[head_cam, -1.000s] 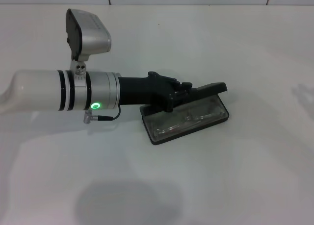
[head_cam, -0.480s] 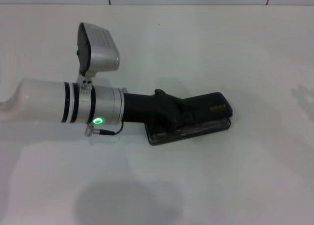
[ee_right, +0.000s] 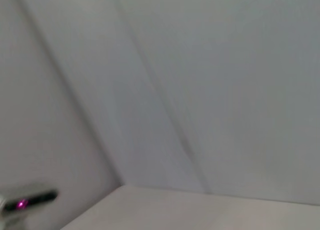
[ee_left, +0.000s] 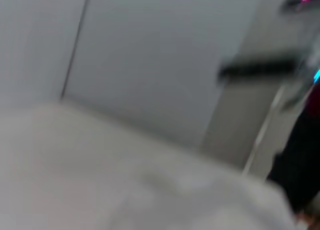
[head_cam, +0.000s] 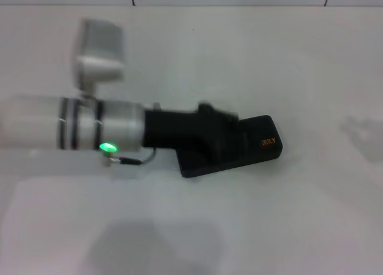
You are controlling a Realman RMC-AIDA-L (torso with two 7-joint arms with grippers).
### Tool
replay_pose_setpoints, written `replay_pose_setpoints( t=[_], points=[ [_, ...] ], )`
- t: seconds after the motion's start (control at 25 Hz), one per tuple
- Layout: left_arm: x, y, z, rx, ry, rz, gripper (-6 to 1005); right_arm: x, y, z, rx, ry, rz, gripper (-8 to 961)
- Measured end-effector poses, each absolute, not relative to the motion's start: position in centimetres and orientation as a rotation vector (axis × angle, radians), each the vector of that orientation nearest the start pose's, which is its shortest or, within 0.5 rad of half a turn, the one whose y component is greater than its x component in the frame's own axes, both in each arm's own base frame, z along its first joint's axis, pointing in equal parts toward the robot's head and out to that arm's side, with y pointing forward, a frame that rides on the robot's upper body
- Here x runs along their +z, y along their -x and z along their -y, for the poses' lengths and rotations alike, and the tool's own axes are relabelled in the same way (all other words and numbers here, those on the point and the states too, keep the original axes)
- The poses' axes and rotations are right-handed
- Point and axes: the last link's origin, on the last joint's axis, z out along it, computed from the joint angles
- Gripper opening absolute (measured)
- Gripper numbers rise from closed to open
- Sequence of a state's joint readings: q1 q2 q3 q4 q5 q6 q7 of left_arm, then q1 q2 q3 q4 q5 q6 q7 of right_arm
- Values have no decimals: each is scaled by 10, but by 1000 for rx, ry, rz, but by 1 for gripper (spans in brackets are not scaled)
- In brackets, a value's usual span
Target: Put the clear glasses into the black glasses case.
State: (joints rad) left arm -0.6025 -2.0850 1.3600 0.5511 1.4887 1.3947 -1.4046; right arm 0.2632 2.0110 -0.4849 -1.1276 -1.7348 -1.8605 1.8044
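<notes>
Scene: a white surface (head_cam: 311, 215) carried the black glasses case (head_cam: 254, 148), lying a little toward three o'clock of the middle of the head view.
Case: its lid was down, the orange lettering (head_cam: 270, 142) facing up near the three-o'clock end; no grey lining showed.
Long axis: the case ran from about eight o'clock up to about two o'clock, the lettered end being the farther one.
Clear glasses: none of them could be seen; judged from the shut lid, they were probably inside, though that could not be confirmed.
Left arm: it reached in from nine o'clock, a green light (head_cam: 108, 147) glowing on its silver wrist.
Left claw (head_cam: 224, 137): it was well above the case's nine-o'clock half, the black body moving off the lid.
Claw state: the fingers merged with the black lid, so how far apart they were, or whether they held anything, could not be told.
Right arm: absent from the head view; its wrist camera showed only pale wall, a corner of the surface and part of the other arm's camera at lower left.
Key relation: the case lay directly under the left claw, with its free end pointing off to three o'clock; the left arm was plainly the nearer.
Stage: judged as the withdrawal after closing, the task near its end.
Next move: likely drawing the claw farther away from the lid.
</notes>
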Motion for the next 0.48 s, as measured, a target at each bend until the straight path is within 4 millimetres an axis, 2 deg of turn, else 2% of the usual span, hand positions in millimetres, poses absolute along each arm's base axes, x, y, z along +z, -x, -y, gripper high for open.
replay_pose_setpoints(
  t=[0.12, 0.24, 0.32, 0.44, 0.48],
  points=[
    [-41, 179, -314, -1012, 2974, 467, 228, 133, -277, -263, 984, 2504, -656, 307],
    [-3, 182, -294, -1160, 2993, 282, 261, 111, -270, -260, 1091, 2596, -554, 321],
    [10, 187, -285, -1214, 2987, 228, 283, 90, -263, -260, 1168, 2677, -496, 330],
    [30, 200, -276, -1258, 2970, 238, 408, 61, -250, -261, 1232, 2797, -437, 343],
    [34, 204, -274, -1260, 2968, 248, 450, 53, -246, -263, 1245, 2832, -415, 390]
  ],
)
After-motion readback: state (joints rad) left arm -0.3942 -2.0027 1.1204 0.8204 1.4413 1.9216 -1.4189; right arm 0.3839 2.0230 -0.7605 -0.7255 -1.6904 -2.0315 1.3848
